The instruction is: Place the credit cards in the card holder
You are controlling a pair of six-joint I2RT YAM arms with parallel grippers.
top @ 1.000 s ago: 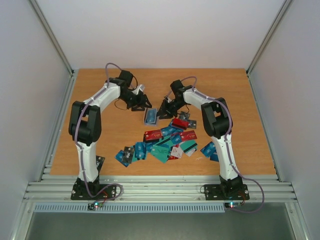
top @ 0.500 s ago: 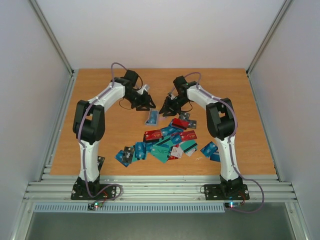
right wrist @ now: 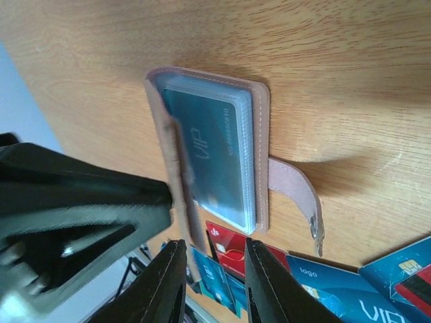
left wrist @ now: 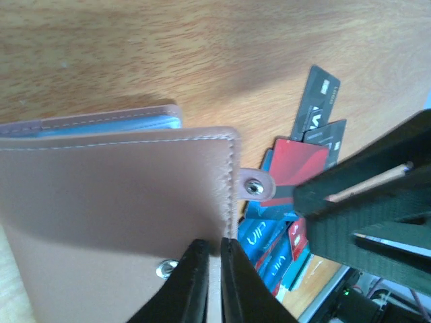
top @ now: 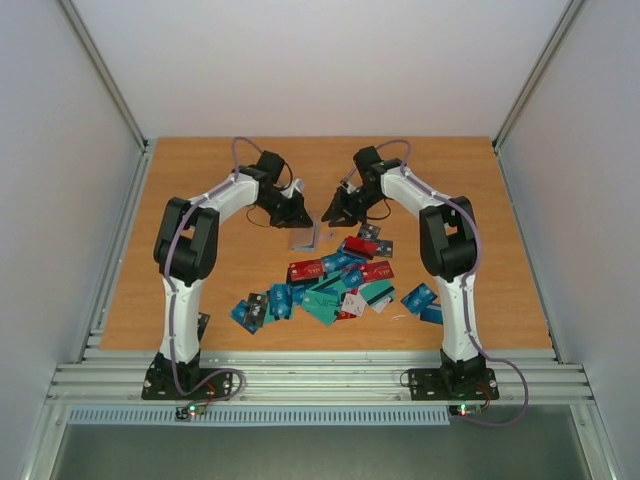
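The wooden table (top: 200, 200) carries all items. The left arm (top: 180, 250) and the right arm (top: 445, 245) both reach towards the middle of the far half of the table, with their wrists close together.

The credit cards (top: 330, 285) lie in a loose, overlapping heap near the centre of the table, on the near side of both wrists. Red, blue, teal, black and white faces are visible.

The card holder (top: 303, 238) lies open on the table at the far edge of the heap, between the two wrists. Its tan cover is raised off the inner pockets.

The left gripper (left wrist: 214, 269) is closed, with both fingertips against the outer face of the tan cover.

The right gripper (right wrist: 214, 282) is positioned just to the right of the far end of the holder. Its jaws are partly apart, and the rim of the raised cover stands just beside one finger.

A teal card (right wrist: 212, 155) marked VIP sits in the clear top pocket of the holder.

A closure strap (right wrist: 296, 195) extends from the holder's side and curves up off the table.

A metal snap stud (left wrist: 254, 188) shows on the strap tab.
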